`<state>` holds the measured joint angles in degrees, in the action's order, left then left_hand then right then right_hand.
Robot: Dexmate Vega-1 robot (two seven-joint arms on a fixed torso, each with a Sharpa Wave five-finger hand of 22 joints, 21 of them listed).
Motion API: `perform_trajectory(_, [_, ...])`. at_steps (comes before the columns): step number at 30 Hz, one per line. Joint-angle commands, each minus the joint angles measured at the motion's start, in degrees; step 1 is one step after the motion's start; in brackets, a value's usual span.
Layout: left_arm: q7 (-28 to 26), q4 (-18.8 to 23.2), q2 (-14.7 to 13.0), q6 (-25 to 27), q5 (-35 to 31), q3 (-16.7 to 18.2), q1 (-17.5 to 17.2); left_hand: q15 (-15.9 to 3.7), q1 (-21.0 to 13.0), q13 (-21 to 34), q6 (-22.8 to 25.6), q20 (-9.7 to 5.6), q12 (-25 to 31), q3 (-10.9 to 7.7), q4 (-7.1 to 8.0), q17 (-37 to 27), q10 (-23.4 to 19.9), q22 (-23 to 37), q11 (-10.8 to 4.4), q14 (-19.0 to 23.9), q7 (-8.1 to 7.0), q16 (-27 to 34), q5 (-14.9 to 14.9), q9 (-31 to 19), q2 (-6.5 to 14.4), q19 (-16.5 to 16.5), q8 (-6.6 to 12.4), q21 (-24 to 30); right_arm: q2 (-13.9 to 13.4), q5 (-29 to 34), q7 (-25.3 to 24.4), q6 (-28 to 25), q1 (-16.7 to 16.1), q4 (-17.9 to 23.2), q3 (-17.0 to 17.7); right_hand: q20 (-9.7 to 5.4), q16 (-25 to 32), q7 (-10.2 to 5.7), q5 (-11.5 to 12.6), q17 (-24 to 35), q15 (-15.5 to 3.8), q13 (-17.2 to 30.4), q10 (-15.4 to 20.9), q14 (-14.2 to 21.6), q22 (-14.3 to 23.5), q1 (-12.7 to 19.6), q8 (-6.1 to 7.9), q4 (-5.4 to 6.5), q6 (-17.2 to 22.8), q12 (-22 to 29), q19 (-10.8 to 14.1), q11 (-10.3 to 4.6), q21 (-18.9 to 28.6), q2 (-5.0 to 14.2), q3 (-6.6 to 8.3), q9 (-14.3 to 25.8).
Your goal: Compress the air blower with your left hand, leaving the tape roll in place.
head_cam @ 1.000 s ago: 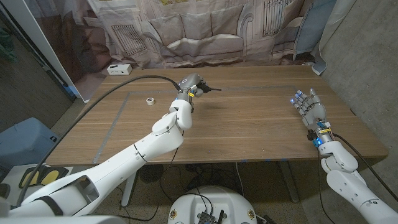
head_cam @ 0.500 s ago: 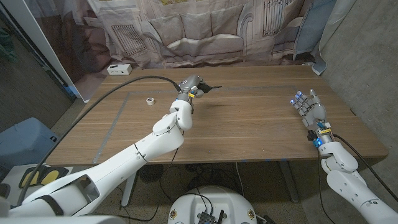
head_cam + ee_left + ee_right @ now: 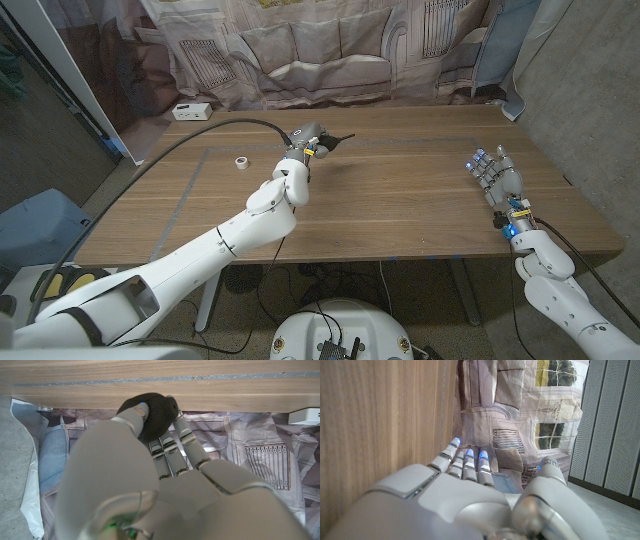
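Bare table (image 3: 400, 190) lies between the arms (tape roll (image 3: 241, 161) near the left arm (image 3: 240, 225)).

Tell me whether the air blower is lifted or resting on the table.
Lifted, it seems: the left hand grips the air blower, and the head view shows its nozzle angled upward with a shadow beneath on the table.

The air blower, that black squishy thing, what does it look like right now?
The air blower is a black, rubbery-looking bulb with a thin pointed nozzle sticking out to the robot's right. The left robot hand grips it over the far middle of the wooden table, fingers wrapped around its round body.
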<state>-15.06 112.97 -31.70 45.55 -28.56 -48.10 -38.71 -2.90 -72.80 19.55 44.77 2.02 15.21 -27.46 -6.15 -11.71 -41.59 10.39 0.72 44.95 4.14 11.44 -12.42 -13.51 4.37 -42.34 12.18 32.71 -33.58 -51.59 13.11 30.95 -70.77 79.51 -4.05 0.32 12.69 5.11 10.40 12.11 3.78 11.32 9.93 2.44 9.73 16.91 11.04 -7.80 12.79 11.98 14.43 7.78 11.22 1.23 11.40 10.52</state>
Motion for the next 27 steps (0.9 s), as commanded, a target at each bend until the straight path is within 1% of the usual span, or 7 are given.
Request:
perform_trajectory(1, [1.7,0.5,-1.5,-0.2,0.2,-0.4,0.6,0.26,1.4,0.3,-0.8,0.07,-0.6,0.80,-0.12,-0.2,1.0,0.1,-0.02,-1.4,-0.02,-0.2,0.4,-0.2,-0.4,1.3,-0.42,-0.5,0.2,0.3,-0.3,0.0,0.1,0.2,-0.3,0.03,-0.2,-0.05,-0.1,0.3,0.19,0.2,0.3,0.5,0.2,0.1,0.11,0.06,0.3,0.0,0.7,0.12,0.0,0.68,-0.13,0.2])
perform_trajectory(7, [2.6,1.1,-2.6,-0.4,-0.3,-0.4,1.0,0.95,3.3,0.2,-2.0,0.29,-1.3,2.16,0.18,-0.4,2.4,0.0,-0.15,-3.3,0.03,-0.3,0.6,-0.2,-0.9,3.3,-0.78,-1.2,0.2,0.4,-0.2,0.1,0.2,0.1,-0.4,0.04,-0.2,-0.09,-0.1,0.3,0.19,0.2,0.4,0.4,0.2,0.1,0.12,0.04,0.3,0.0,0.7,0.09,0.0,0.69,-0.13,0.2])
perform_trajectory(10, [3.0,1.2,-3.0,-1.0,-0.4,-0.4,1.1,1.02,4.2,0.2,-2.3,0.29,-1.5,2.85,0.39,-0.5,2.7,0.0,-0.26,-4.0,-0.05,-0.3,0.8,-0.2,-1.3,3.5,-0.81,-1.3,0.2,0.4,-0.2,0.1,0.2,0.1,-0.4,0.02,-0.2,-0.05,-0.1,0.3,0.14,0.2,0.4,0.5,0.2,0.1,0.11,0.04,0.3,0.0,0.7,0.17,0.0,0.70,-0.14,0.2])
perform_trajectory(16, [3.9,1.1,-3.4,-1.9,-0.4,-0.2,1.3,1.40,6.1,0.1,-3.3,0.31,-2.0,4.03,0.84,-0.5,3.6,0.0,0.03,-4.9,0.02,-0.2,1.0,-0.1,-1.7,3.9,-1.05,-1.6,0.3,0.6,-0.6,0.2,0.2,0.3,-0.5,0.03,-0.2,-0.06,-0.1,0.3,0.16,0.2,0.4,0.5,0.2,0.2,0.12,0.03,0.4,0.0,0.7,-0.01,0.0,0.70,-0.15,0.2])
perform_trajectory(19, [4.3,0.9,-3.5,-2.3,-0.4,-0.1,1.3,1.46,6.7,0.1,-3.8,0.39,-2.2,4.32,1.03,-0.4,3.9,-0.1,-0.05,-5.2,0.13,-0.2,1.0,-0.1,-1.8,4.1,-1.14,-1.7,0.3,0.6,-0.7,0.2,0.1,0.4,-0.5,0.04,-0.2,-0.10,-0.1,0.3,0.18,0.2,0.4,0.5,0.2,0.2,0.12,0.03,0.4,0.0,0.7,0.07,0.0,0.70,-0.15,0.2])
perform_trajectory(22, [4.5,0.9,-3.5,-2.5,-0.5,-0.1,1.3,1.69,7.2,0.1,-4.1,0.55,-2.4,4.56,1.09,-0.4,4.3,-0.1,0.38,-5.5,0.27,-0.2,1.0,0.0,-1.8,4.3,-1.20,-1.8,0.3,0.7,-0.8,0.3,0.0,0.6,-0.5,0.01,-0.2,-0.02,-0.1,0.3,0.13,0.2,0.4,0.5,0.2,0.2,0.12,0.02,0.4,0.0,0.7,0.14,0.0,0.71,-0.15,0.2])
perform_trajectory(27, [5.0,0.8,-3.6,-2.9,-0.6,0.0,1.3,1.80,7.8,0.0,-4.6,0.83,-2.6,4.92,1.10,-0.3,4.8,-0.1,0.16,-6.0,0.32,-0.3,1.0,0.0,-2.0,4.7,-1.22,-2.0,0.3,0.7,-1.0,0.3,-0.2,0.7,-0.5,0.02,-0.2,0.01,-0.1,0.3,0.18,0.2,0.4,0.5,0.2,0.2,0.12,0.02,0.4,0.0,0.7,0.16,0.0,0.71,-0.16,0.2])
